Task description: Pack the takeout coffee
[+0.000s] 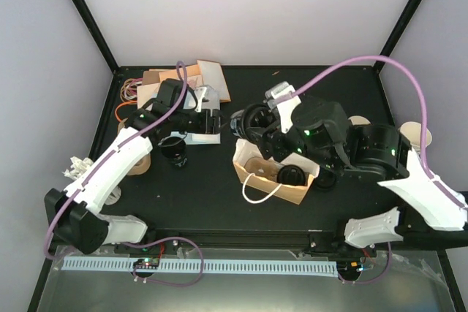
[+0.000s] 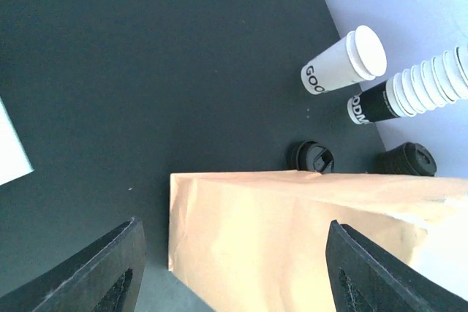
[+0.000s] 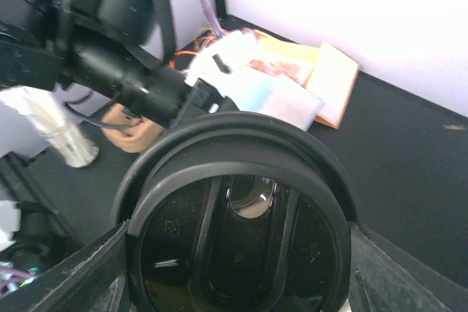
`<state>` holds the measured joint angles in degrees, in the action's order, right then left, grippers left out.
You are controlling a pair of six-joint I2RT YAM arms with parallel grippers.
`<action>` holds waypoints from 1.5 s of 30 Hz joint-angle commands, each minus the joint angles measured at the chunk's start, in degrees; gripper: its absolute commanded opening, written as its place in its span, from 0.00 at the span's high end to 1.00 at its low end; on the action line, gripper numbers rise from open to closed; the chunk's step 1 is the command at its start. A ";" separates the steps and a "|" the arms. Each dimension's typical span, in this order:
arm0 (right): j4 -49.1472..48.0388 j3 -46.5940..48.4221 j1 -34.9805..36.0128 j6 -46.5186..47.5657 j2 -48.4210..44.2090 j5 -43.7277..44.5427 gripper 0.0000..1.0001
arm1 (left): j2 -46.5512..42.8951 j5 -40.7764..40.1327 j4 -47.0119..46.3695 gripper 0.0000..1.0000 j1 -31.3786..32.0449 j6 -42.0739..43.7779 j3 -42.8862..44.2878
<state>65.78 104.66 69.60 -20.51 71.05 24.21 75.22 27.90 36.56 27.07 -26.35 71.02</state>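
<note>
Takeout coffee [image 3: 241, 231] clenched in my right pincer [image 1: 247, 123] mid-bench, lid facing my wrist, with the open paper bag [image 1: 281, 193] just toward the near edge; left pincer [image 1: 212, 120] released, farther left.

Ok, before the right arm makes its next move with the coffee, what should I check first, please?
1. Right hand grips the black lid: ok, the lid fills the gap between its fingers.
2. What is under that lid: cannot tell, it is hidden.
3. Paper bag mouth open upward: ok.
4. Bag inside is free: not ok, a black round item lies there.
5. Left hand steadies the bag: not ok, it is open and apart from the bag.
</note>
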 commanded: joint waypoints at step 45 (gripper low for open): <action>-16.20 -27.71 14.68 -9.39 27.55 -6.74 0.41 | -20.29 -23.82 19.62 0.20 -15.76 9.74 1.51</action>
<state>52.60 78.24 84.51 -28.49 99.26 15.11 54.61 10.20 54.74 12.32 -17.06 69.10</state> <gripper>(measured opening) 0.743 0.761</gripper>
